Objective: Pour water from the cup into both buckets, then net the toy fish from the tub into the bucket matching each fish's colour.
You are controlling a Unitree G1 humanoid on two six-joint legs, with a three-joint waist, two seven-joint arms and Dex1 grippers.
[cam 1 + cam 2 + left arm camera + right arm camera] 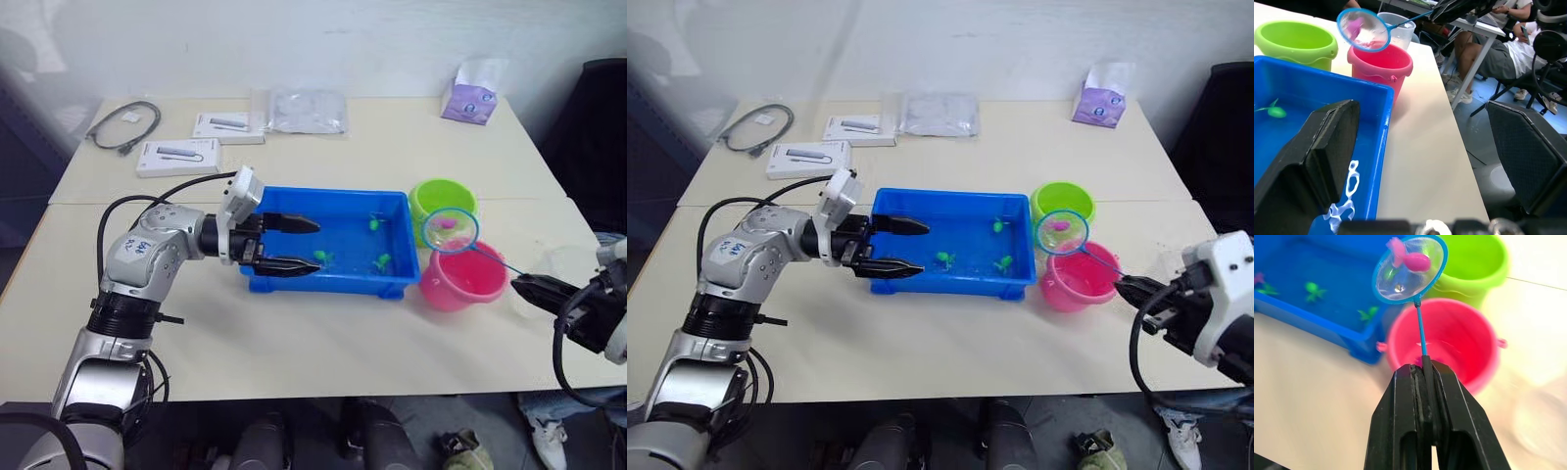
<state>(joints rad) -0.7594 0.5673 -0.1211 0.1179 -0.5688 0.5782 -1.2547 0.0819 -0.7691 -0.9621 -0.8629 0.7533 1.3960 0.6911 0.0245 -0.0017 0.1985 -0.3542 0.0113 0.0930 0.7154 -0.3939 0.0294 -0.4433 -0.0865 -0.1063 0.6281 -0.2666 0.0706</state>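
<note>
My right gripper (524,284) is shut on the thin handle of the net (1410,269). The blue hoop hangs above the pink bucket (462,282), close to the lime green bucket (443,199), and a pink toy fish (1416,261) lies in the mesh. The blue tub (323,286) holds water and three green toy fish (373,223). My left gripper (315,245) is open over the tub's left end, with nothing between its fingers (1312,152). The clear cup (1402,25) stands just to the right of the pink bucket, near the right table edge.
Two white boxes (177,156), a grey cable (125,125), a clear plastic bag (307,110) and a purple tissue pack (470,98) lie along the back of the table. Seated people (1498,54) and chairs are beyond the right table edge.
</note>
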